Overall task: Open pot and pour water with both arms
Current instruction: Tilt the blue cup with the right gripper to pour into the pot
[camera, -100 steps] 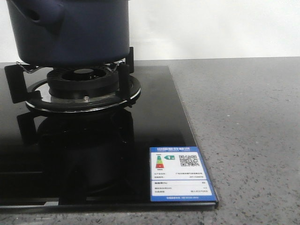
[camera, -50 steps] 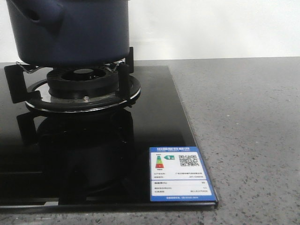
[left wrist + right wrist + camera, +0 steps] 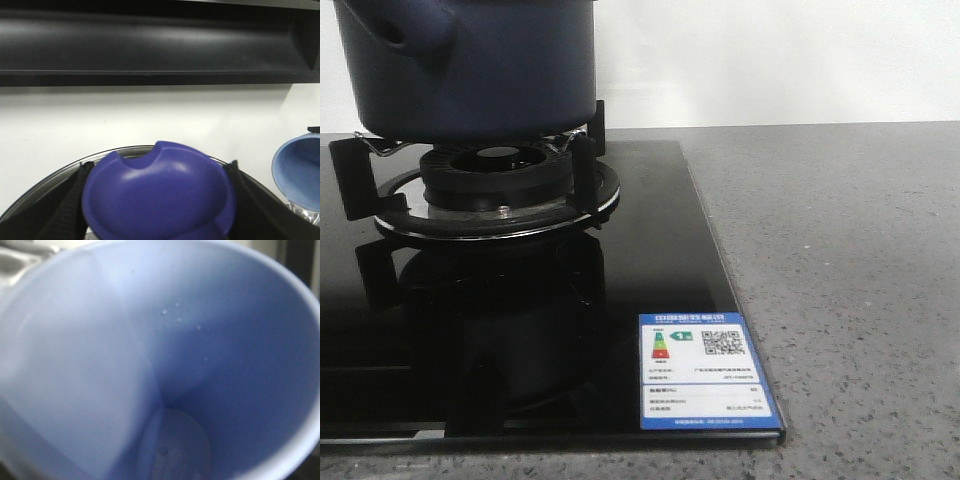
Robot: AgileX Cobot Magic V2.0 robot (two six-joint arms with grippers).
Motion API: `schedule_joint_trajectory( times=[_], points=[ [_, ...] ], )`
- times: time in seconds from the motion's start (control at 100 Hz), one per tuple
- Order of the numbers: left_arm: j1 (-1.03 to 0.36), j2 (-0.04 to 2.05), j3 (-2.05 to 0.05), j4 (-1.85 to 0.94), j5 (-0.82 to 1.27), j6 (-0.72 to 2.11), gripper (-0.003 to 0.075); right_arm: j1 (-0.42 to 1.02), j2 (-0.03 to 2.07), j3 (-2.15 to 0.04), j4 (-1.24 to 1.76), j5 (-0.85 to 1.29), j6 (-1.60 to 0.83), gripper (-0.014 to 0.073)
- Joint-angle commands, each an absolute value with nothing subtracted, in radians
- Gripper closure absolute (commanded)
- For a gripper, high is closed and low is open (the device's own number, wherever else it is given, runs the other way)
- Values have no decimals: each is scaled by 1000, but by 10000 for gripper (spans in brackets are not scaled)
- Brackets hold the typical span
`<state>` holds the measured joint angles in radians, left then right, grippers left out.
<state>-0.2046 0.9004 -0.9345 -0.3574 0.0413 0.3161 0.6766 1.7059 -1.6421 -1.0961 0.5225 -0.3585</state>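
The dark navy pot [image 3: 480, 70] stands on the gas burner [image 3: 498, 185], its stubby side handle [image 3: 415, 20] toward the left; its top is cut off by the front view. In the left wrist view my left gripper [image 3: 159, 200] is shut on the blue knob [image 3: 160, 195] of the glass lid [image 3: 60, 172], black fingers [image 3: 67, 205] pressing both sides. The pale blue cup [image 3: 297, 172] hangs beside it. The cup's inside [image 3: 165, 365] fills the right wrist view, tilted, with only a few droplets [image 3: 179, 319]; my right gripper's fingers are hidden behind it.
A black glass hob [image 3: 650, 250] with a blue energy label [image 3: 705, 372] lies on the grey speckled counter [image 3: 840, 280]. A white wall stands behind. A dark shelf or hood [image 3: 150, 45] runs above the lid in the left wrist view.
Hardly anything differs; the pot's side handle sits just where it did in the front view a second ago.
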Motion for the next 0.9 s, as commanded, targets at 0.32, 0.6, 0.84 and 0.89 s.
schedule_joint_trajectory(
  times=[0.32, 0.6, 0.84, 0.89],
  points=[
    [-203, 882, -975, -359, -63, 320, 318, 681, 1653, -1682, -1292, 426, -368, 268],
    [-203, 882, -975, -359, -63, 320, 318, 681, 1653, -1682, -1392, 352, -368, 268],
    [-203, 882, -975, -359, -63, 320, 318, 681, 1653, -1682, -1433, 322, -368, 268],
    [-203, 882, -975, -359, -63, 320, 318, 681, 1653, -1682, -1442, 320, -368, 268]
  ],
)
